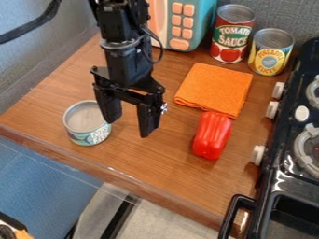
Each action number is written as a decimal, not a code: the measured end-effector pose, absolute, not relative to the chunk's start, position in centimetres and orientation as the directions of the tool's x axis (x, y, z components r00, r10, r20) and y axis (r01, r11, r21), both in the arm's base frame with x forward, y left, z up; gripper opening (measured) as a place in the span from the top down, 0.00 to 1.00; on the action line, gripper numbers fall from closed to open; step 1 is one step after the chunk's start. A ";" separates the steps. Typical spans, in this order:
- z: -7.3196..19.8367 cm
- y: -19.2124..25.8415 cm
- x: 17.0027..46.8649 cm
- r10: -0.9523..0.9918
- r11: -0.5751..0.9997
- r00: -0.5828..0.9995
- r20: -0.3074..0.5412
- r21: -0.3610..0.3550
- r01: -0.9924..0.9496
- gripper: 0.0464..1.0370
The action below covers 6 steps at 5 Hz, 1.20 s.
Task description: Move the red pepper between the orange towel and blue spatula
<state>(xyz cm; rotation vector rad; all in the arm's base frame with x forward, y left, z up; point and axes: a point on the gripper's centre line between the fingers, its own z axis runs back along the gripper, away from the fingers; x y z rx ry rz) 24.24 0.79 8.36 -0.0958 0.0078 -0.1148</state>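
Three cans (87, 133), one orange towel (215, 88), one red pepper (211, 135), and one claw (129, 128) hanging wide.

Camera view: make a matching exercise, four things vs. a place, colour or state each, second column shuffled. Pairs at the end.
Column 1
A. pepper
B. towel
C. short can
D. gripper

Column 2
1. orange, folded flat
2. open, hanging over the counter
3. red, at the cloth's near corner
4. upright, at the picture's left side

Pairs: A-3; B-1; C-4; D-2
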 end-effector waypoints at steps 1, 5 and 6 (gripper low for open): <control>7.8 0.6 24.1 -0.106 0.989 0.994 -0.025 -0.104 0.103 0.04; 7.1 -7.9 28.5 -0.114 0.990 0.993 0.030 -0.080 0.116 0.04; 6.0 -8.5 28.8 -0.105 0.994 0.994 0.039 -0.036 0.107 0.04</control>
